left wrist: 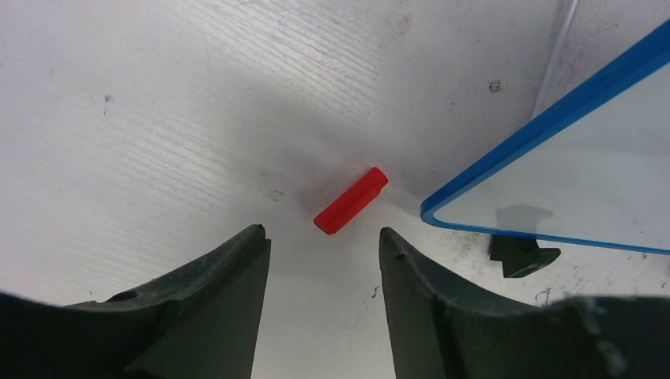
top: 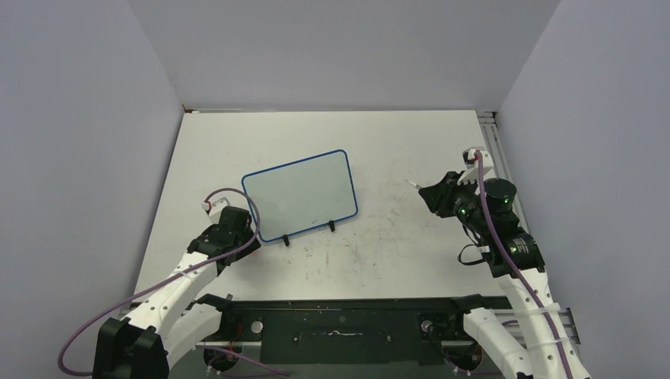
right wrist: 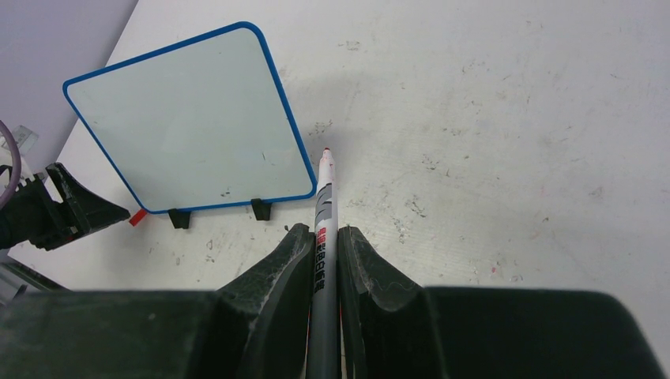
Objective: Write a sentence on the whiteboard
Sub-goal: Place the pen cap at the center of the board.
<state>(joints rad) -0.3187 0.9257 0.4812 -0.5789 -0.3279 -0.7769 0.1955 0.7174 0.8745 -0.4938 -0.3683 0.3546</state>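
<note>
Blue plastic frames the whiteboard [top: 299, 196], which sits on the scuffed white tabletop [top: 395, 260] a little left of the middle. It is turned so that its right end lies farther from the arms than its left. Two black clip feet [top: 286, 239] grip its near long edge. From the left wrist view the board's corner stands clear of the tabletop, with a foot showing beneath it; how steeply the board leans I cannot tell. Its glossy face is plain white with a few faint specks.

The left jaws hover low over the tabletop by the board's near left corner. They are parted, a clear gap between the tips, and they hold nothing. Just ahead of that gap a small red cap [left wrist: 351, 201] lies flat on the tabletop, slanted, its far end just beside the blue corner of the frame but not touching it.

The right jaws are well to the right of the board. They are closed tight on a marker [right wrist: 324, 229] with a grey barrel, a white front section and a bare red tip. The marker points out past the tips towards the board's near right corner, and its tip is apart from the frame.
</note>
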